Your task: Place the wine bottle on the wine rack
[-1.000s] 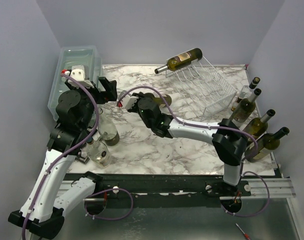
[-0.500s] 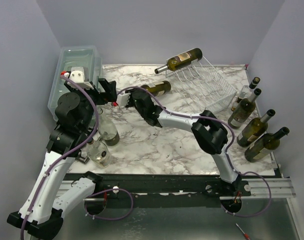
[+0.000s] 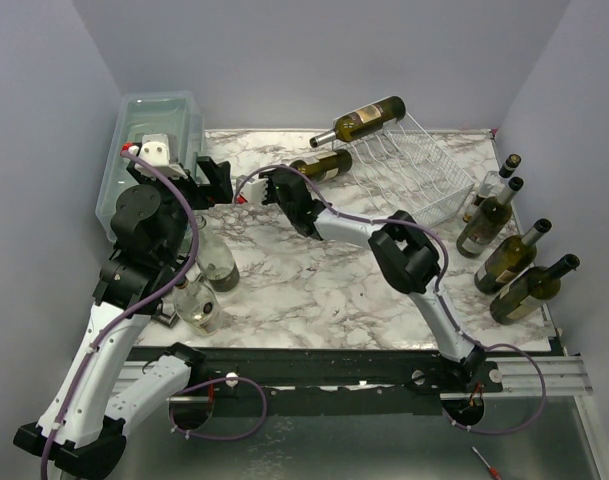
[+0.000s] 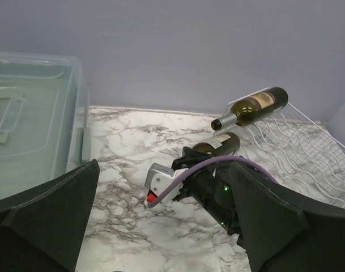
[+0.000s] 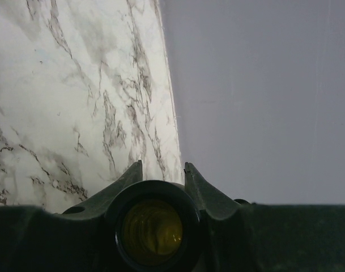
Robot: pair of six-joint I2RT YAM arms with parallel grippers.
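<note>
Between lilac walls (image 3: 284,60), veined marble tabletop (image 3: 314,290), wine rack (image 3: 409,180)

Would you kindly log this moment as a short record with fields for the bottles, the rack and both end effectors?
right end effector: shut on the neck of the held wine bottle
held wine bottle: base towards the wine rack, not on it yet
wine rack: racked bottle lies across its far end
left end effector: open, empty, beside the plastic bin
spare bottles: four at the table's right edge
</note>
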